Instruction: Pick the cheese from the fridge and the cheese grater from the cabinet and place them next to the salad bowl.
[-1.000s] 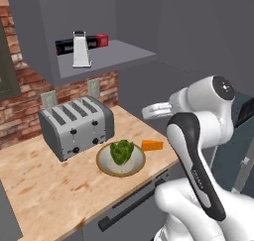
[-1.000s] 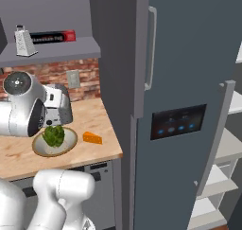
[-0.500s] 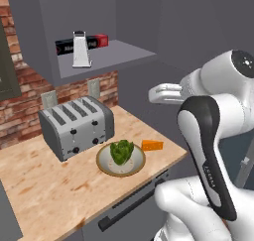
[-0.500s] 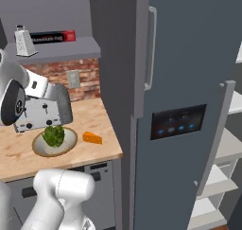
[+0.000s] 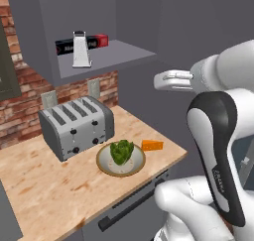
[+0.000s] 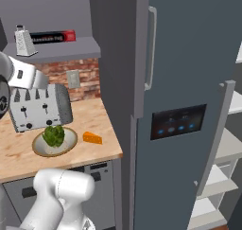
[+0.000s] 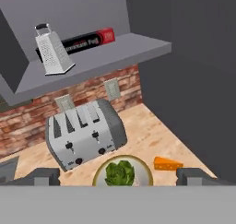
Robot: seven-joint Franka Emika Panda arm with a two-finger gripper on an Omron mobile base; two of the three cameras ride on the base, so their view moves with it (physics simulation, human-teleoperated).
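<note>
gripper [image 7: 118, 176]: jaws wide, empty, above surface [image 5: 49, 185]
cheese [image 5: 152, 145]: on surface's right edge, just beside salad bowl [image 5: 120, 160]
cheese grater [image 5: 81, 49]: upright on cabinet [image 5: 114, 51] shelf
step: grater pickup; next: reach up

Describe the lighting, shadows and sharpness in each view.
Left base view: flat, even light, no glare; the toaster casts no visible shadow on the counter. Right base view: the fridge is evenly lit, its panel lights glowing blue. Hand view: the cheese grater is sharp, and the shelf underside is dark.
</note>
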